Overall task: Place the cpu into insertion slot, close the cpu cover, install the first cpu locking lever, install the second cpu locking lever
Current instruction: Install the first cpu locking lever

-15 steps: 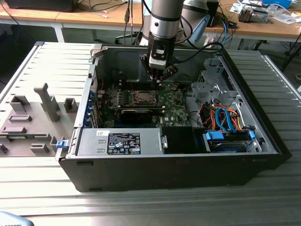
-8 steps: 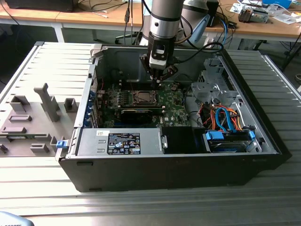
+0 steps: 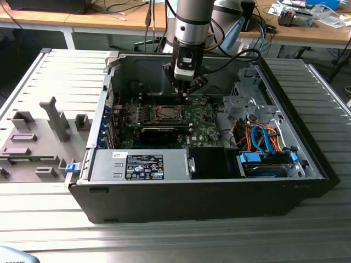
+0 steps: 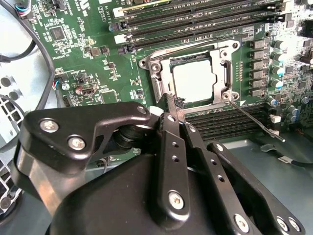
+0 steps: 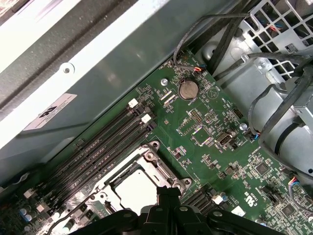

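In the exterior view, the arm [image 3: 193, 22] reaches down into an open computer case [image 3: 208, 192] lying on a ribbed metal table [image 3: 164, 241]. The gripper [image 3: 185, 95] hangs over the green motherboard [image 3: 200, 123] towards the far side of the case. Its two black fingers are drawn together to a point and nothing shows between them. The insertion slot [image 3: 165, 113] sits just to the exterior view's left of the fingertips and slightly nearer. A grey fixture tray [image 3: 38, 137] lies outside the case on the exterior view's left, and blue and orange cables [image 3: 263, 137] crowd the case's right side. In the second wrist view, the closed fingertips reach the rim of the socket at one corner. The cpu [image 4: 194, 81] lies flat in the socket, its pale metal top showing through the square opening of the cpu cover [image 4: 163, 78], which is folded down flat around it. A thin locking lever [image 4: 257, 120] angles out from another corner of the socket, across the black memory slots [image 4: 220, 122]. In the first wrist view, the joined fingertips [image 5: 168, 192] again sit at the socket's edge. The cpu shows beside them inside the cover frame, and a round coin battery [image 5: 188, 89] sits on the board well apart from it.
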### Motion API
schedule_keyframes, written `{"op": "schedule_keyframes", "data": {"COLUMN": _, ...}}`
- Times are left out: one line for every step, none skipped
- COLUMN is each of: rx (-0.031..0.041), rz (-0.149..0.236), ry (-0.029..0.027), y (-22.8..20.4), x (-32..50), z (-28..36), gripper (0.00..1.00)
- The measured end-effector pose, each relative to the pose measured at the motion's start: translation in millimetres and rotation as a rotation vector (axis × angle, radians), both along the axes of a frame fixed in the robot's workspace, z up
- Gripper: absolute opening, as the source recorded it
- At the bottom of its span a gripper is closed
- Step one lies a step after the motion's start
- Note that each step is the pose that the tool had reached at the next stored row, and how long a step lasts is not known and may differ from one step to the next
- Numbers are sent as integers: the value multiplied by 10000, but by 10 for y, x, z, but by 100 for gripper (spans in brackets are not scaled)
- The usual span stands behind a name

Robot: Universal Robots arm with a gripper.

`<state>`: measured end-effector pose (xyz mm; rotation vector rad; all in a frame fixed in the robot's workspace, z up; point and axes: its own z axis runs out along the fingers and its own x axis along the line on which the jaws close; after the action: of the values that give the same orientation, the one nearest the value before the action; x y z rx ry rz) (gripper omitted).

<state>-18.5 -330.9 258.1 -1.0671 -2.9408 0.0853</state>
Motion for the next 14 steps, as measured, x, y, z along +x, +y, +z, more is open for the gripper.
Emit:
{"op": "schedule_keyframes", "data": {"rx": 0, "rz": 12, "ry": 0, "y": 0, "x": 0, "z": 0, "gripper": 11}}
{"op": "schedule_keyframes", "data": {"rx": 0, "rz": 19, "ry": 0, "y": 0, "x": 0, "z": 0, "gripper": 11}}
{"op": "schedule_keyframes", "data": {"rx": 0, "rz": 25, "ry": 0, "y": 0, "x": 0, "z": 0, "gripper": 11}}
{"op": "schedule_keyframes", "data": {"rx": 0, "rz": 31, "ry": 0, "y": 0, "x": 0, "z": 0, "gripper": 11}}
{"op": "schedule_keyframes", "data": {"rx": 0, "rz": 35, "ry": 0, "y": 0, "x": 0, "z": 0, "gripper": 11}}
{"op": "schedule_keyframes", "data": {"rx": 0, "rz": 46, "ry": -1, "y": 0, "x": 0, "z": 0, "gripper": 11}}
{"op": "schedule_keyframes", "data": {"rx": 1, "rz": 51, "ry": -1, "y": 0, "x": 0, "z": 0, "gripper": 11}}
{"op": "schedule_keyframes", "data": {"rx": 0, "rz": 57, "ry": 0, "y": 0, "x": 0, "z": 0, "gripper": 11}}
{"op": "schedule_keyframes", "data": {"rx": 0, "rz": 66, "ry": -1, "y": 0, "x": 0, "z": 0, "gripper": 11}}
{"op": "schedule_keyframes", "data": {"rx": 0, "rz": 76, "ry": -1, "y": 0, "x": 0, "z": 0, "gripper": 11}}
{"op": "schedule_keyframes", "data": {"rx": 0, "rz": 82, "ry": -1, "y": 0, "x": 0, "z": 0, "gripper": 11}}
{"op": "schedule_keyframes", "data": {"rx": 0, "rz": 93, "ry": 0, "y": 0, "x": 0, "z": 0, "gripper": 11}}
{"op": "schedule_keyframes", "data": {"rx": 0, "rz": 100, "ry": 0, "y": 0, "x": 0, "z": 0, "gripper": 11}}
{"op": "schedule_keyframes", "data": {"rx": 0, "rz": 105, "ry": -1, "y": 0, "x": 0, "z": 0, "gripper": 11}}
